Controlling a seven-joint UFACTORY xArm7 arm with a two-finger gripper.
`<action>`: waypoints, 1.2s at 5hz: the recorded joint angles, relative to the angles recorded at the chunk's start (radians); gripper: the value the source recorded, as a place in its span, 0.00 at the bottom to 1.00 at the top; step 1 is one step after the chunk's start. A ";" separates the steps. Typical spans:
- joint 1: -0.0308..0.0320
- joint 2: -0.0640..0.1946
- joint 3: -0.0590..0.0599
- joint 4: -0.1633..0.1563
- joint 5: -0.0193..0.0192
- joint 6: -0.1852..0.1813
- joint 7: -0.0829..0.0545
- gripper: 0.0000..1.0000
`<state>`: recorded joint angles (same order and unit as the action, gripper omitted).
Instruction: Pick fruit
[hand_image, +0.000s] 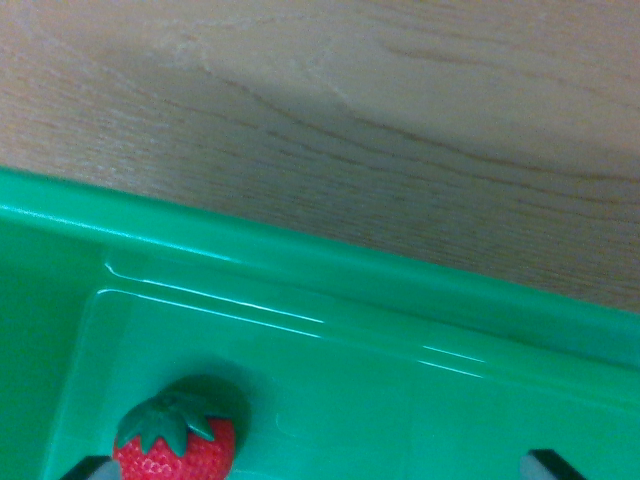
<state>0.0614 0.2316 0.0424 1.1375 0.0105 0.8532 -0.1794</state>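
A red strawberry (175, 445) with a green leafy top lies on the floor of a green plastic tray (330, 270), at the bottom left of the wrist view. Only the dark tips of my gripper (318, 468) show at the lower edge. One fingertip (88, 468) sits just left of the strawberry, and the other fingertip (550, 465) is far off to the right. The jaws stand wide apart, open, with the strawberry just inside the left one. The berry's lower part is cut off by the frame edge.
The tray's raised rim runs diagonally across the view from the upper left to the right. Beyond it lies a light wooden tabletop (400, 110). Bare green tray floor (400, 420) stretches to the right of the strawberry.
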 joint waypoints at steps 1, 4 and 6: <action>0.0091 0.016 0.005 -0.028 0.0003 -0.045 -0.010 0.00; 0.0176 0.030 0.009 -0.053 0.0007 -0.086 -0.019 0.00; 0.0261 0.044 0.013 -0.078 0.0010 -0.127 -0.027 0.00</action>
<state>0.0875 0.2761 0.0556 1.0590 0.0115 0.7259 -0.2069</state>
